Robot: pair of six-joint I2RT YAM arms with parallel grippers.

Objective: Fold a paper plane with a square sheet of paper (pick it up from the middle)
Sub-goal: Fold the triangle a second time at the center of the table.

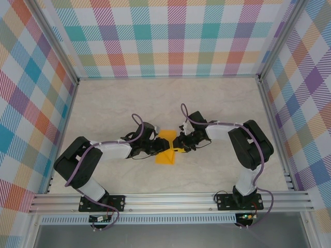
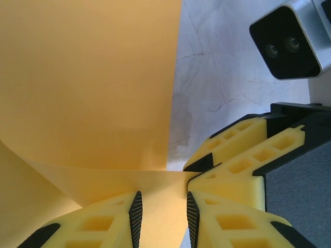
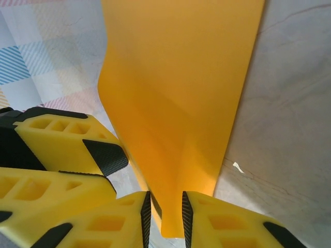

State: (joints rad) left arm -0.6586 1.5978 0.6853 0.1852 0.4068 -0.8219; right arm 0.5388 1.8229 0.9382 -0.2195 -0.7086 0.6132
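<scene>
1. The square sheet of paper [image 1: 167,138] sits at the middle of the counter [image 1: 103,108]. From above it is an orange shape that is already partly creased. Its long axis runs from 12 o'clock to 6 o'clock, and its lower end spreads into a wedge at 6 o'clock.

2. The left tool [image 1: 158,148] comes at the paper from 9 o'clock and the right tool [image 1: 180,143] from 3 o'clock. They face each other across the short width of the sheet, with their tips just beside one another. Neither arm is clearly nearer, since both are at the paper's middle.

3. Left tool: in its own wrist view the jaws stand a narrow gap apart, and that gap shows orange. The sheet fans away from them toward 12 o'clock, and its straight right edge leaves bare counter at 1 o'clock. I see no firm pinch. The pads are either side of the paper rather than plainly pressed onto it.

4. Right tool: its wrist view reads the same. The gap is slim, a tongue of paper runs down between the pads, and the rest of the sheet rises toward 12 o'clock with a soft curl on its left edge.

5. My judgement is that the coming move depends on this opposed 9-and-3 hold across a 12-to-6 axis. If both tools close evenly on the midline the sheet should lift flat. If one closes off-centre, the paper is likely to twist about that axis.
</scene>
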